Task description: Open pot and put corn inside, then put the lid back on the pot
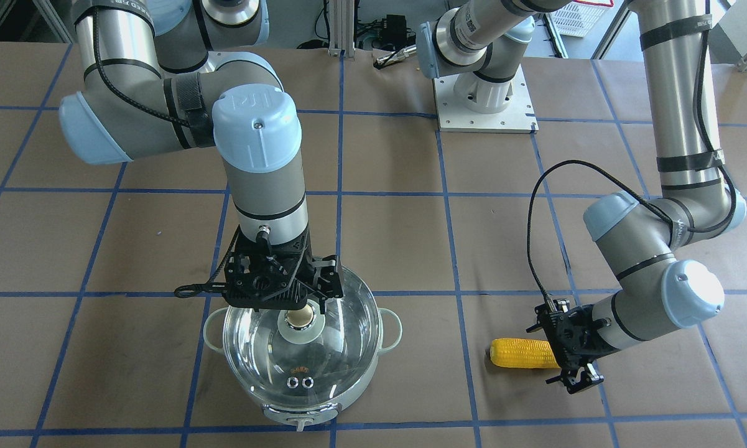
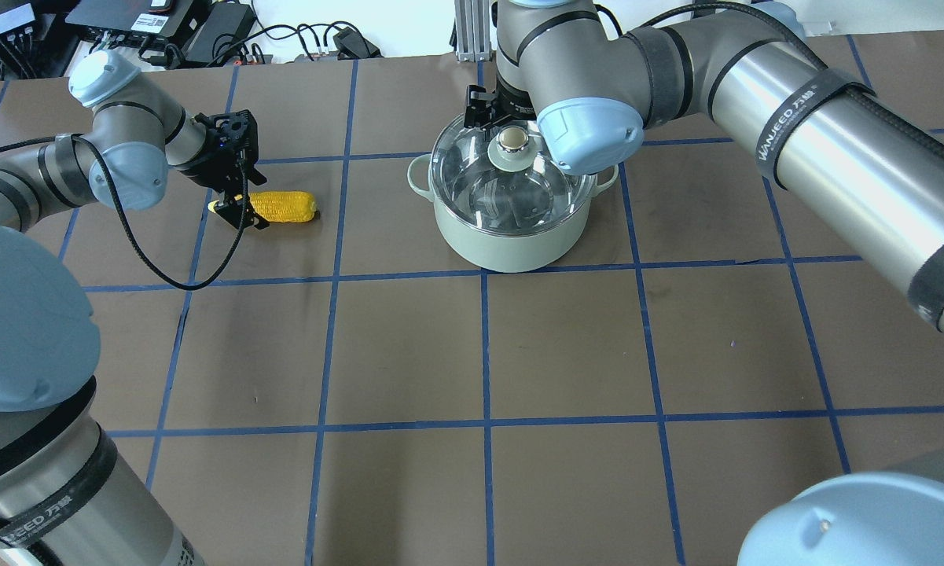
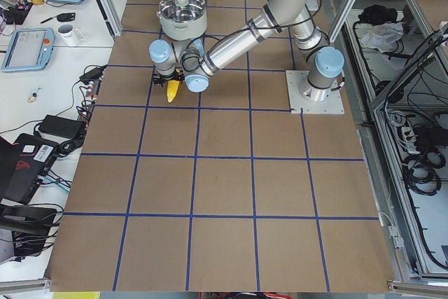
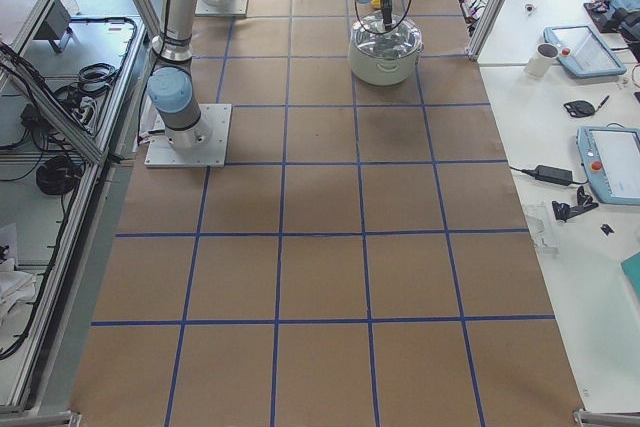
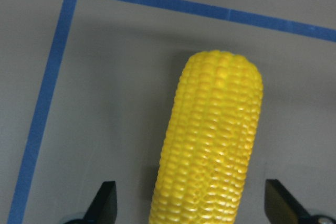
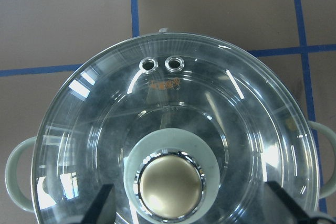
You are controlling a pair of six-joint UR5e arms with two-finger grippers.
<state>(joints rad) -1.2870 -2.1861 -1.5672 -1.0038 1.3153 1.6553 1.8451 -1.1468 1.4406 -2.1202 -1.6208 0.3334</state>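
Lid (image 1: 323,358) seated on pot (image 2: 511,248); right gripper (image 1: 303,306) wide open, knob (image 6: 170,186) directly below between jaws; left gripper (image 1: 569,356) wide, straddling corn (image 1: 522,353) end, long axis pointing away

Tech A: Table covering?
Tech B: Brown paper (image 2: 566,346), gridded with blue tape (image 2: 485,346). White mounting plate (image 1: 457,121) flat on the paper.
Tech A: Side bench?
Tech B: White mug (image 3: 68,33) beside a grey screen unit (image 3: 24,48), possibly a teach pendant; too small to confirm.
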